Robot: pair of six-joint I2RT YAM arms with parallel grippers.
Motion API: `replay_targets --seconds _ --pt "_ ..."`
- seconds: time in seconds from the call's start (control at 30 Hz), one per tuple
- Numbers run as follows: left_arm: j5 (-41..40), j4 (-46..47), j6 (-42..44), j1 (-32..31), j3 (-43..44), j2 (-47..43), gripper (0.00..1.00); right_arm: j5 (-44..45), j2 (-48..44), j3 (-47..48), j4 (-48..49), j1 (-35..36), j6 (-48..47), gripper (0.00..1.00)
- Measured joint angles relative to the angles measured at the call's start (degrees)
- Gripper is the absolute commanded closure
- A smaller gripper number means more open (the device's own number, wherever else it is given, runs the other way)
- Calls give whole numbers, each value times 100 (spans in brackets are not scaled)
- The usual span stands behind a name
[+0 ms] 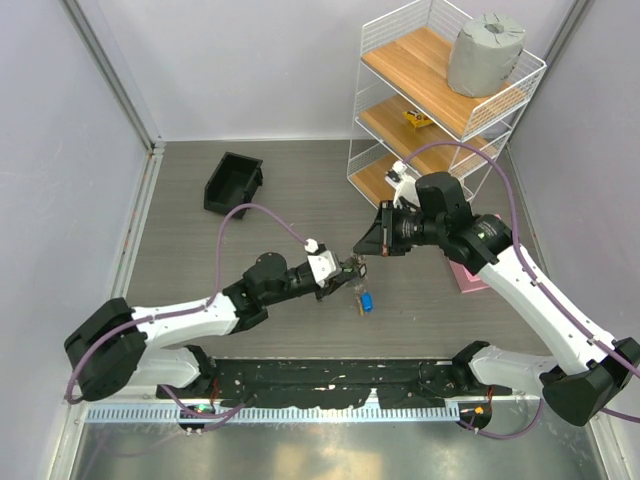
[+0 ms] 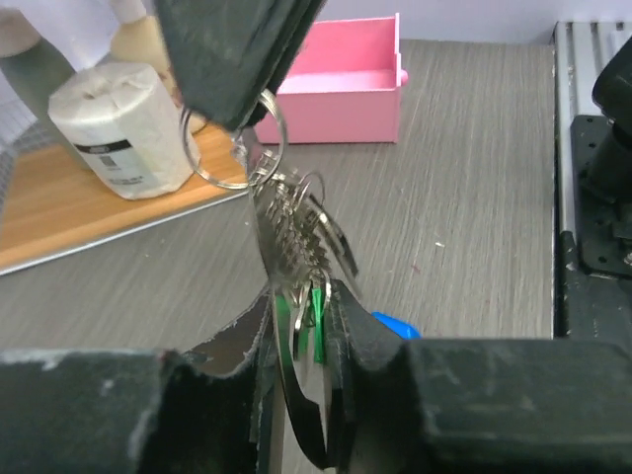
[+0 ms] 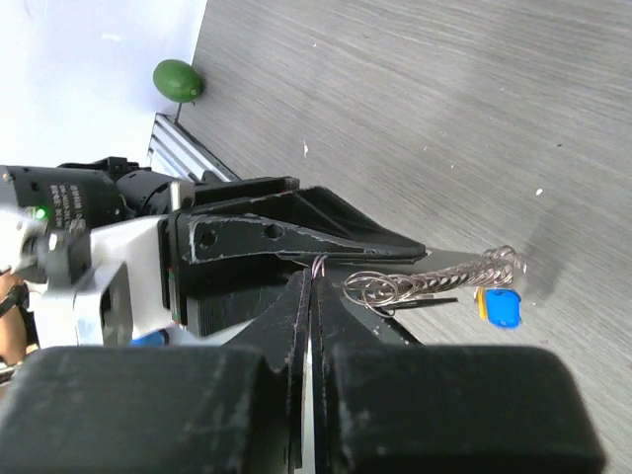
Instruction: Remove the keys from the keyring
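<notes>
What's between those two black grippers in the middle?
The keyring: its wire loop and chain bridge the gap from the right gripper to the left gripper, clearest in the left wrist view.

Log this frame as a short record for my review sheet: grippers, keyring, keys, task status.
left gripper: jaws shut on green key
right gripper: jaws shut on keyring
keyring: held in the air between both grippers
blue key: dangles at keyring's far end, outside both jaws
yellow key: not clearly visible
status: no key visibly separated yet
</notes>
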Motion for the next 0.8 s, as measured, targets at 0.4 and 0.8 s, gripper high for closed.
replay_targets --seconds 0.4,0.8 --pt "1051 2175 -2627 1316 -789 710 100 411 358 -516 1388 11 44 95" --pt "-142 -632 -1886 1792 457 538 100 837 1602 -227 2889 7 13 95"
